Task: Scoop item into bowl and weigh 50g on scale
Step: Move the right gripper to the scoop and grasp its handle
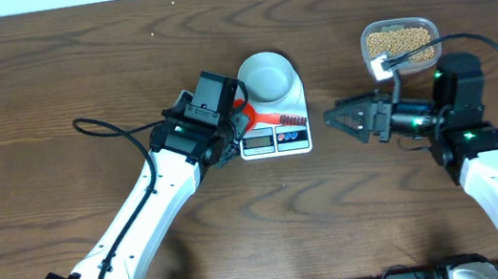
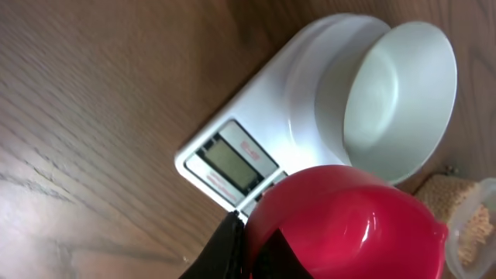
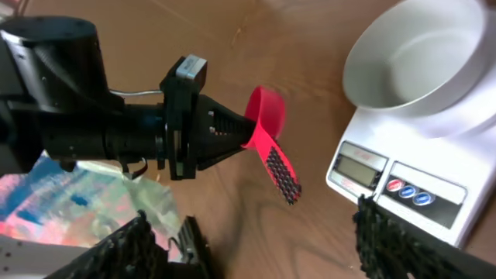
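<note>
We've got the left gripper [image 3: 235, 136] clamping the red scoop [image 3: 266, 116] by the scale [image 1: 274, 143], empty bowl [image 1: 268, 75] on it for weighing; right gripper [image 1: 334, 120] gapes wide

The small round white bowl [image 1: 267, 74] sits on the back of the flat white rectangular scale [image 1: 273, 140]. The red plastic scoop [image 1: 270, 115] is over the scale in front of the bowl, held by the left gripper [image 1: 238, 118] at the scale's left edge. The right gripper [image 1: 331, 119] is just right of the scale. The clear plastic container [image 1: 419, 21] holding the small round tan beans [image 1: 399, 43] stands behind it.
</note>
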Robot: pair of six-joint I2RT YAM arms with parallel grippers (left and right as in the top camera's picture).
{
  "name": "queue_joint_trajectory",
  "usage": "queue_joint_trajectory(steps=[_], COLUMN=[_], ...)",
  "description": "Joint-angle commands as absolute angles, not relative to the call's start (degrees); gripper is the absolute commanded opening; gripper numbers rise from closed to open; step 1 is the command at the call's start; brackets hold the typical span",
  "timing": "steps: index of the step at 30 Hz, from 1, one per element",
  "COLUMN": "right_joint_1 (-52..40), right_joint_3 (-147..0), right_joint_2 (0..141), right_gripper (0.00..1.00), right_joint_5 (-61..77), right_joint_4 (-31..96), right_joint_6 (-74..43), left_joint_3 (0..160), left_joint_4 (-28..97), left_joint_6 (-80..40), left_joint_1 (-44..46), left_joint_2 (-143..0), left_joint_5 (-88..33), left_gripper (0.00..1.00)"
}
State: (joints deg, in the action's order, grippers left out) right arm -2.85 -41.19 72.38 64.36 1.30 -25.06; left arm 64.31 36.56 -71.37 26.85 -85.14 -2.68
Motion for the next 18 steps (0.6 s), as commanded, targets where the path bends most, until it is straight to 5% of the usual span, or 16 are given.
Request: queue_joint_trajectory(steps=[1, 12, 18], right_joint_1=[-7.3, -13.9, -14.1], right_joint_3=[-42.4, -42.4, -42.4], right_joint_2=[72.5, 72.5, 72.7], right_gripper=[0.8, 0.68, 0.51], right_joint_5=[58.8, 49.1, 48.6], right_joint_4=[1.1, 1.0, 0.9], right_joint_6=[-27.8, -27.8, -28.0], left_joint_3=[64.3, 64.3, 64.3], left_joint_4=[36.5, 36.6, 36.6], left_joint_6=[-74.1, -74.3, -74.3], left_joint_1=[27.1, 27.1, 27.9], left_joint_2=[-85.4, -85.4, -85.4], left_joint_5=[-7.1, -12.0, -13.1], left_gripper=[0.07, 0.07, 0.07])
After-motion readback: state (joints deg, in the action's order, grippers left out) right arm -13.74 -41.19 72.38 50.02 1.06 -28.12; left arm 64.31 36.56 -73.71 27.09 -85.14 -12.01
